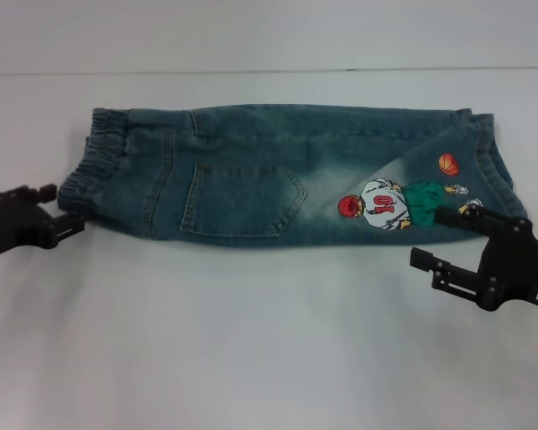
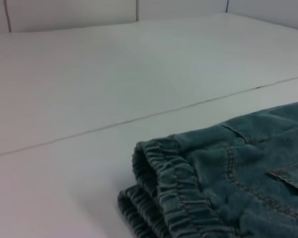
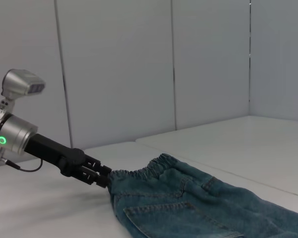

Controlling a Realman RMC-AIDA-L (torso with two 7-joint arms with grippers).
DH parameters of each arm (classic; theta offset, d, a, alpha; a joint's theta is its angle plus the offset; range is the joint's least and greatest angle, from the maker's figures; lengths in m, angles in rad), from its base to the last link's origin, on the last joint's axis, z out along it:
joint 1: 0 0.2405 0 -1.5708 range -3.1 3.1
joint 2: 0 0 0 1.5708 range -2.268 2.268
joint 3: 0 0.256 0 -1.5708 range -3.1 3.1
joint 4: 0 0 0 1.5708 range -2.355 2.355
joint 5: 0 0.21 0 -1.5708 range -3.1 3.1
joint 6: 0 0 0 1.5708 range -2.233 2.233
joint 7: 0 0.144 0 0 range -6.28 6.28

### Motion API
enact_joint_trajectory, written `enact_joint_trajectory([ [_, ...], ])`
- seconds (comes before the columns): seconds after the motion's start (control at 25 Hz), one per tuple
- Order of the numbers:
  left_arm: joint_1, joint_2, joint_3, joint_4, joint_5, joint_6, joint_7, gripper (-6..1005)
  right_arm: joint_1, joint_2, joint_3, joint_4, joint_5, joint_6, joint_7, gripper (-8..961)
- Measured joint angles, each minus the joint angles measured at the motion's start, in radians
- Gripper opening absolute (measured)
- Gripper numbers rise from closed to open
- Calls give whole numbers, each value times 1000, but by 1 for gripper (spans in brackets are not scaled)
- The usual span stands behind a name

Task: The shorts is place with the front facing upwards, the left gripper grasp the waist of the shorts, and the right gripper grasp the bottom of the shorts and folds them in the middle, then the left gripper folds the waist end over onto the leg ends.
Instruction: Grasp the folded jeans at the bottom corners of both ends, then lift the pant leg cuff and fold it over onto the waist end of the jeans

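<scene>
The shorts lie flat on the white table, folded in half lengthwise, with the patch pocket and the basketball-player print facing up. The puckered waist of the shorts points left and also shows close up as the waist. My left gripper sits at the waist's near corner, and in the right wrist view the left gripper looks pinched on that corner. The bottom of the shorts lies at the right. Just in front of it my right gripper is open and holds nothing.
A seam line crosses the table behind the shorts. White wall panels stand beyond the table.
</scene>
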Motion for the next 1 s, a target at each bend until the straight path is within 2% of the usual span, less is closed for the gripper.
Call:
enact_joint_trajectory([
  [0.28, -29, -9, 44, -11, 0, -84, 12, 629, -3, 0, 3, 2, 3, -6, 9, 723],
  [0.56, -39, -1, 76, -35, 0, -113, 16, 628, -9, -1, 15, 1, 6, -8, 15, 721],
  [1.0, -35, 5, 77, -33, 27, -95, 13, 484, -2, -1, 18, 1, 6, 0, 15, 719],
])
